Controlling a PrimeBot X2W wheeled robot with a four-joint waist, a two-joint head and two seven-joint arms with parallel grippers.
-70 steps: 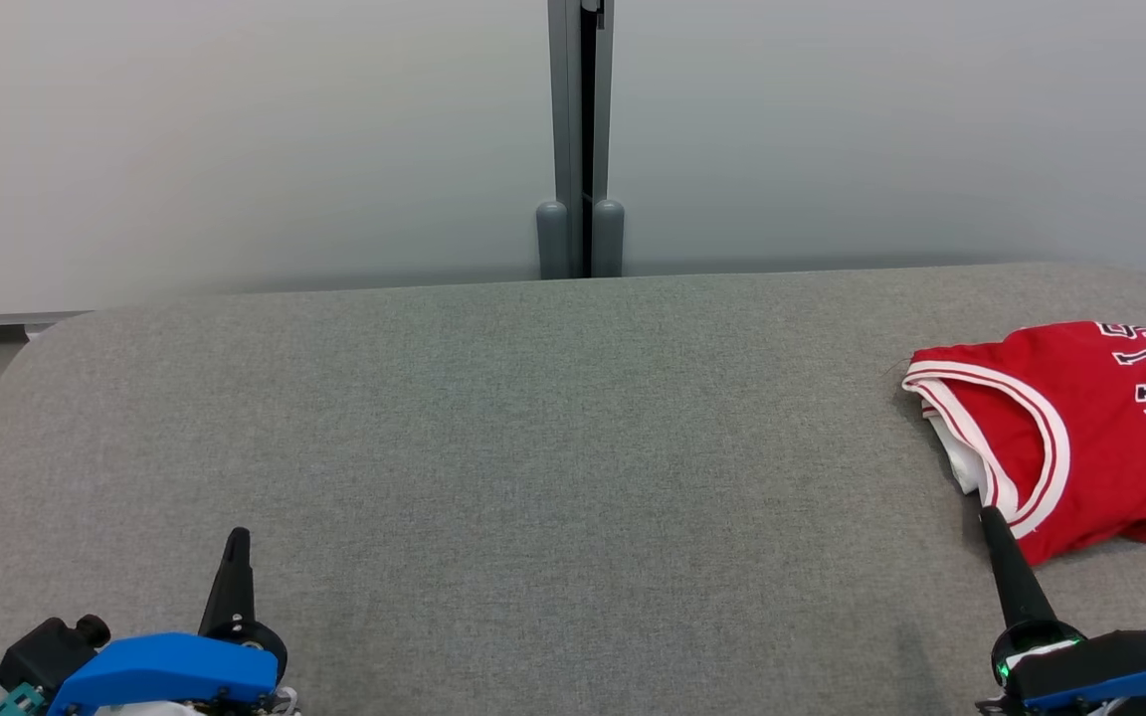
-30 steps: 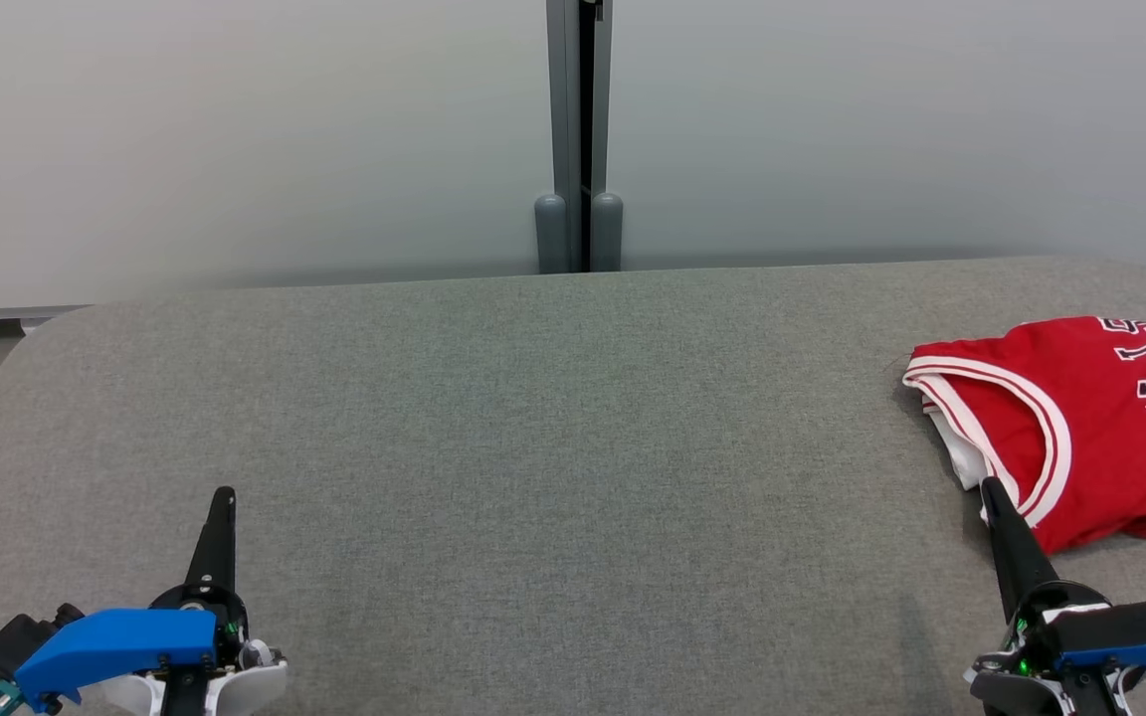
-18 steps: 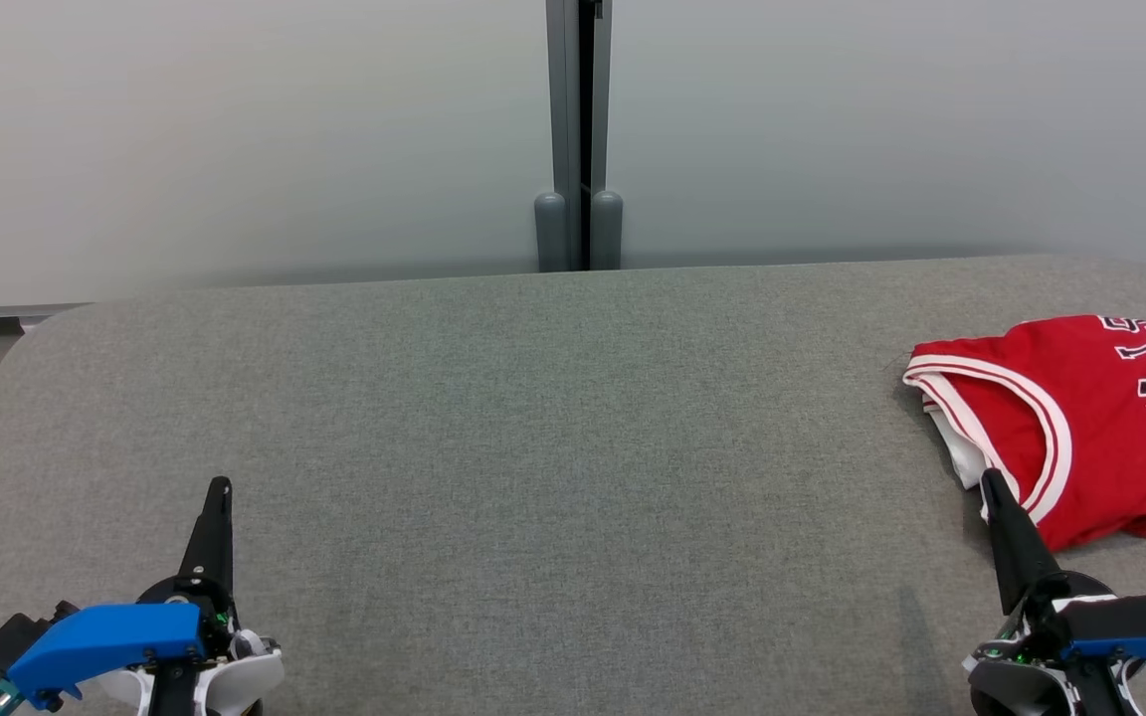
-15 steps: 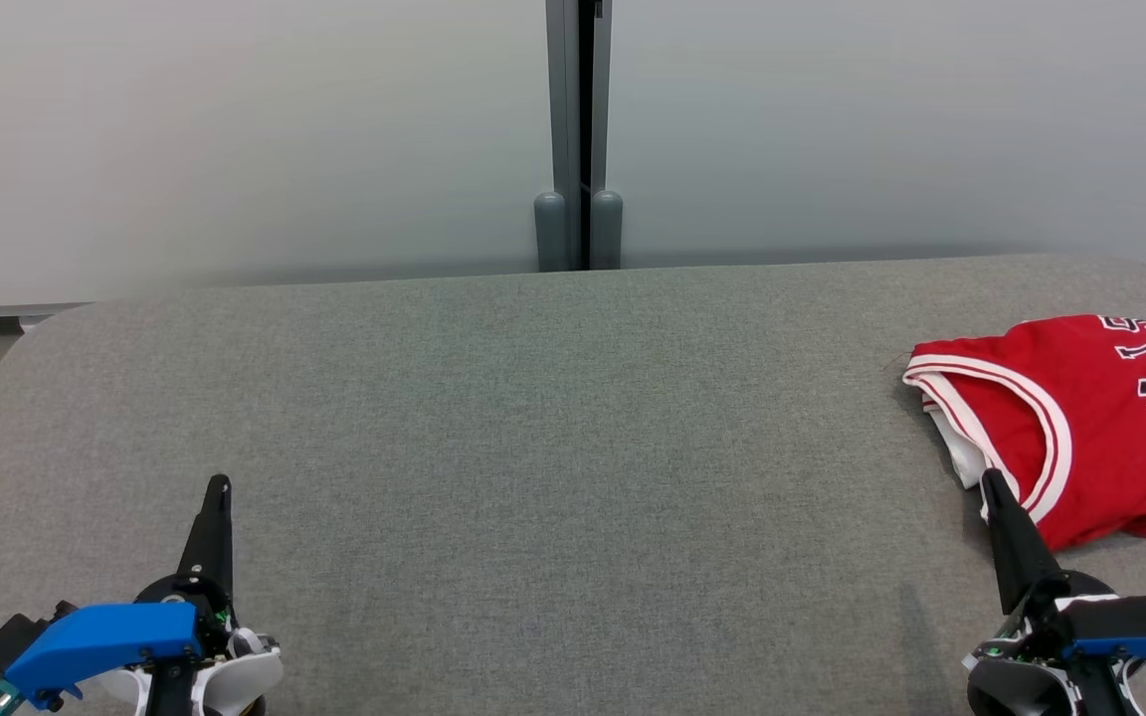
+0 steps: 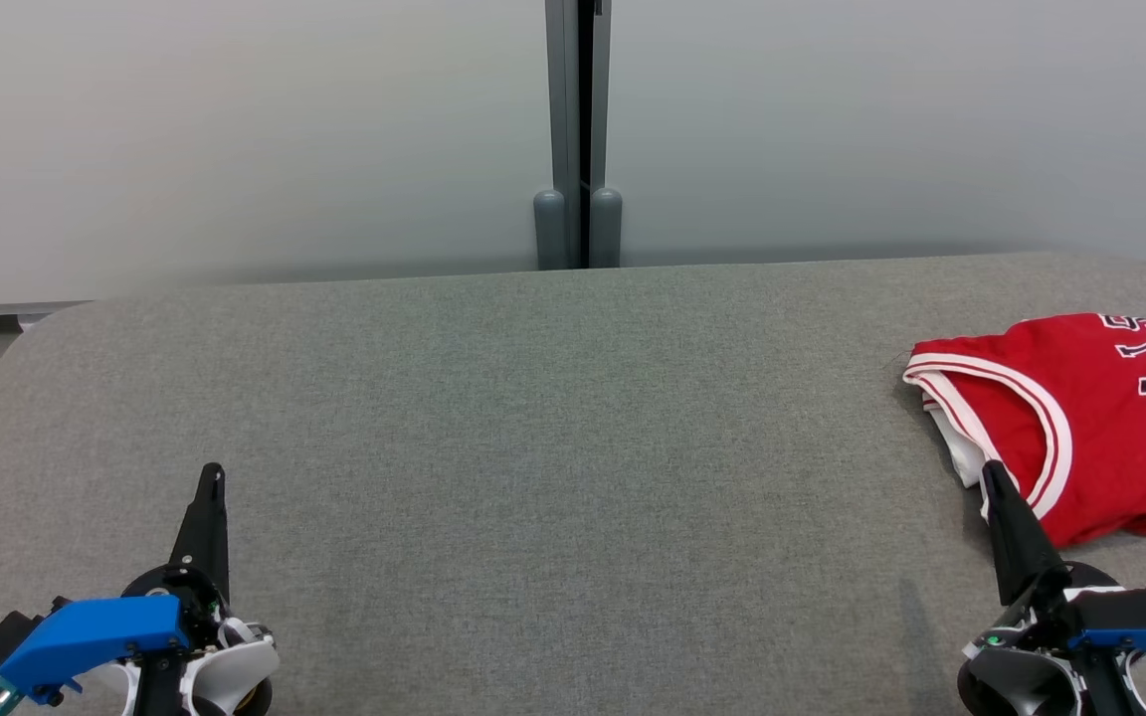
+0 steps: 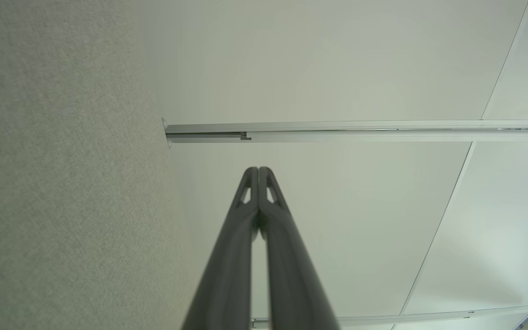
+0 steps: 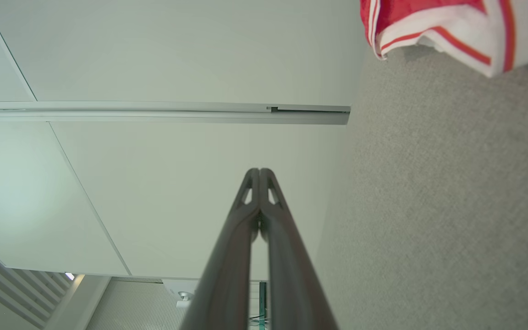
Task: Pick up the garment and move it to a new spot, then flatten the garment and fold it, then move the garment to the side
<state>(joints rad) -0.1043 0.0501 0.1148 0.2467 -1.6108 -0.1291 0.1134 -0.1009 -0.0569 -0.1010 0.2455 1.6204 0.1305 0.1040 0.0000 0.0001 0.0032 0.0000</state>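
Observation:
The garment [image 5: 1090, 418] is a red jersey with white and red trim and dark lettering, folded and lying at the right edge of the grey fabric surface [image 5: 553, 457]. Its trimmed edge [image 7: 452, 23] shows at the top right of the right wrist view. My right gripper [image 5: 989, 472] is shut and empty at the lower right, its tip just in front of the jersey's near edge. My left gripper [image 5: 210, 472] is shut and empty at the lower left, far from the jersey. In both wrist views the fingertips [image 6: 258, 170] [image 7: 259, 171] are pressed together.
A pale wall with a grey vertical post [image 5: 579, 139] stands behind the padded surface. The surface's rounded far left corner [image 5: 36, 328] gives way to floor beyond.
Both grippers have moved slightly higher in the head view, both turning. The jersey has not moved.

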